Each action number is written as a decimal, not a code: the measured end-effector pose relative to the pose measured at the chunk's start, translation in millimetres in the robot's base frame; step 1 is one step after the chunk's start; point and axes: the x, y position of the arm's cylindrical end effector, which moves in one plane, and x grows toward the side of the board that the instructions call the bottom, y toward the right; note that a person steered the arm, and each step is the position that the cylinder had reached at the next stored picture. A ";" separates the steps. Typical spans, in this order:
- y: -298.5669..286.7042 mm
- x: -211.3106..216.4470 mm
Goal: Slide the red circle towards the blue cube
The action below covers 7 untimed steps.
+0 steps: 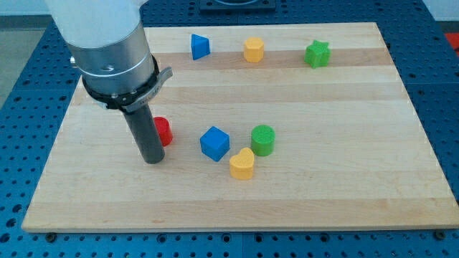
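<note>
Camera view | red circle [164, 131] half-hidden behind my tip [153, 160] | seemingly touching

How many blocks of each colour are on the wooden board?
Blue: 2, the blue cube and the blue triangle
Yellow: 2, the yellow heart and the yellow hexagon
Green: 2, the green circle and the green star
Red: 1, the red circle, half hidden behind my tip
Total: 7

Red circle [164, 131]: left half hidden behind my rod. Arm housing [107, 43] cut off at view's top. Contact with my tip [152, 160] unclear.
</note>
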 end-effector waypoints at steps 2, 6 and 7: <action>0.0 4.3; 49.5 -6.3; 68.2 -0.5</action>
